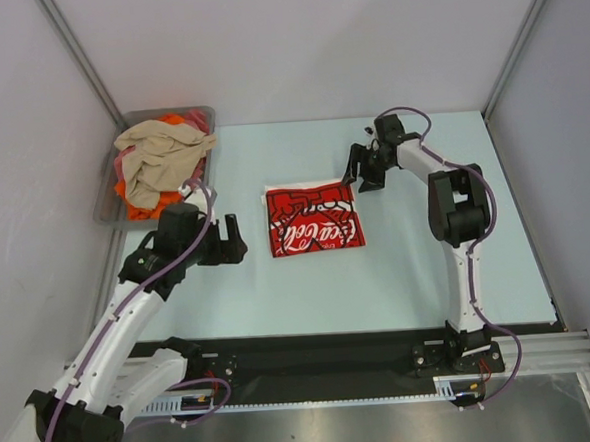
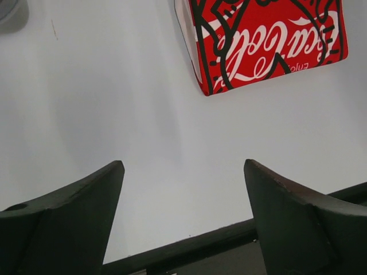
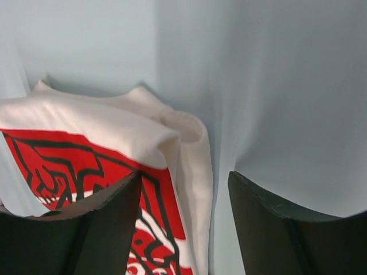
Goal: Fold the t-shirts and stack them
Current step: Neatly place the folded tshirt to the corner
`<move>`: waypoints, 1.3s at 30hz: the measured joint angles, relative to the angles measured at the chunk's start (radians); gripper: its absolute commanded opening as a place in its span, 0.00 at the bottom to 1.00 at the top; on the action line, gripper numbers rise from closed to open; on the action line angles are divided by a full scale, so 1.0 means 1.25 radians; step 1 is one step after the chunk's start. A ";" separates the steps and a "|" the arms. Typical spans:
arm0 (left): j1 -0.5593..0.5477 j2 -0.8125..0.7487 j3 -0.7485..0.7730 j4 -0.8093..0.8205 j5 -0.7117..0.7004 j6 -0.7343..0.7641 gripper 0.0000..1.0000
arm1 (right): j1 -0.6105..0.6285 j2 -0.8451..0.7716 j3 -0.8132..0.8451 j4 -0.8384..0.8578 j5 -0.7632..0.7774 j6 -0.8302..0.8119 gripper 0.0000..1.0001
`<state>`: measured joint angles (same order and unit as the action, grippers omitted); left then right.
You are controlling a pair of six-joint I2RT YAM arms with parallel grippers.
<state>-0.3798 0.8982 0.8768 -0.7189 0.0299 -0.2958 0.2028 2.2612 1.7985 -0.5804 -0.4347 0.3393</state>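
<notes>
Centred on the surface, the folded Coca-Cola t-shirt lies limp, probably best pinched at a doubled edge; left end effector and right end effector both gape empty.

We look into a robotics lab cell rather than a home. A bare pale-blue worktop is boxed in by plain white panels on aluminium posts. A left arm and a right arm, both white, are bolted to a black base rail, with purple cables looped along them.
</notes>
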 measured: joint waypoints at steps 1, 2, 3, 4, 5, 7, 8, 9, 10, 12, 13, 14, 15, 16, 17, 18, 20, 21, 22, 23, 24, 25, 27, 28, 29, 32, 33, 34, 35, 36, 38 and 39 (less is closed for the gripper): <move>0.003 -0.002 0.000 0.003 0.004 -0.002 0.95 | 0.000 0.014 0.013 0.004 -0.002 0.000 0.63; 0.005 -0.007 0.000 0.004 0.006 -0.002 0.96 | 0.000 0.027 0.022 0.013 -0.004 0.002 0.62; 0.008 -0.013 -0.002 0.007 0.008 -0.002 0.96 | 0.000 0.035 0.025 0.018 -0.007 0.004 0.60; 0.008 -0.021 -0.005 0.011 0.010 -0.002 0.96 | 0.001 0.041 0.029 0.021 -0.016 0.007 0.56; 0.009 -0.031 -0.008 0.013 0.014 -0.002 0.96 | 0.003 0.044 0.032 0.025 -0.019 0.006 0.52; 0.009 -0.046 -0.011 0.018 0.021 -0.002 0.96 | 0.005 0.051 0.033 0.033 -0.023 0.005 0.34; 0.009 -0.050 -0.011 0.020 0.023 -0.002 0.96 | 0.007 0.055 0.033 0.038 -0.029 0.004 0.27; 0.010 -0.053 -0.011 0.023 0.024 -0.002 0.96 | 0.009 0.058 0.031 0.045 -0.031 0.003 0.22; 0.010 -0.053 -0.011 0.024 0.024 -0.002 0.96 | 0.012 0.060 0.026 0.055 -0.038 0.005 0.11; 0.011 -0.052 -0.012 0.027 0.027 -0.002 0.97 | 0.016 0.060 0.002 0.089 -0.057 0.007 0.00; 0.012 -0.051 -0.012 0.027 0.028 -0.002 1.00 | 0.015 0.060 -0.004 0.100 -0.064 0.009 0.00; 0.013 -0.050 -0.012 0.029 0.029 -0.002 1.00 | 0.013 0.060 -0.010 0.110 -0.072 0.011 0.00; 0.013 -0.049 -0.012 0.030 0.030 -0.002 1.00 | 0.010 0.059 -0.015 0.118 -0.078 0.013 0.00; 0.014 -0.049 -0.012 0.031 0.030 -0.002 1.00 | 0.008 0.058 -0.019 0.123 -0.085 0.015 0.00; 0.015 -0.049 -0.012 0.031 0.030 -0.002 1.00 | 0.006 0.057 -0.021 0.126 -0.084 0.016 0.00; 0.015 -0.049 -0.012 0.031 0.030 -0.002 1.00 | 0.005 0.055 -0.022 0.125 -0.077 0.018 0.00; 0.016 -0.049 -0.012 0.032 0.030 -0.002 1.00 | 0.006 0.049 -0.017 0.107 -0.038 0.016 0.00; 0.016 -0.049 -0.012 0.033 0.030 -0.002 1.00 | 0.009 0.048 -0.005 0.088 -0.010 0.010 0.00; 0.016 -0.049 -0.012 0.033 0.030 -0.002 1.00 | 0.014 0.048 0.010 0.067 0.026 0.001 0.00; 0.016 -0.049 -0.012 0.034 0.030 -0.002 1.00 | 0.019 0.048 0.026 0.047 0.068 -0.008 0.00; 0.016 -0.049 -0.012 0.034 0.030 -0.002 1.00 | 0.021 0.047 0.040 0.031 0.113 -0.018 0.00; 0.016 -0.049 -0.012 0.035 0.030 -0.002 1.00 | 0.023 0.046 0.052 0.019 0.161 -0.026 0.00; 0.017 -0.049 -0.012 0.035 0.030 -0.002 1.00 | 0.020 0.045 0.066 0.006 0.250 -0.041 0.00; 0.017 -0.049 -0.012 0.035 0.030 -0.002 1.00 | 0.014 0.044 0.071 0.003 0.294 -0.047 0.00; 0.017 -0.049 -0.012 0.035 0.030 -0.002 1.00 | 0.008 0.044 0.074 0.002 0.323 -0.051 0.00; 0.018 -0.049 -0.012 0.035 0.030 -0.002 1.00 | -0.029 0.045 0.088 -0.006 0.413 -0.063 0.00; 0.018 -0.049 -0.012 0.035 0.030 -0.002 1.00 | -0.042 0.045 0.092 -0.005 0.435 -0.066 0.00; 0.018 -0.049 -0.012 0.035 0.030 -0.002 1.00 | -0.059 0.045 0.097 -0.005 0.463 -0.071 0.00; 0.018 -0.049 -0.012 0.035 0.030 -0.002 1.00 | -0.076 0.045 0.101 0.000 0.489 -0.077 0.00; 0.018 -0.049 -0.012 0.035 0.030 -0.002 1.00 | -0.092 0.045 0.103 0.008 0.512 -0.083 0.00; 0.018 -0.049 -0.014 0.036 0.030 -0.002 1.00 | -0.120 0.046 0.109 0.031 0.555 -0.101 0.00; 0.018 -0.049 -0.015 0.035 0.030 -0.002 1.00 | -0.131 0.052 0.117 0.037 0.571 -0.108 0.00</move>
<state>-0.3573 0.8368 0.8577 -0.6746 0.0677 -0.2985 0.0395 2.3257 1.9450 -0.5343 0.2790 0.2039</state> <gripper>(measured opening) 0.996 0.036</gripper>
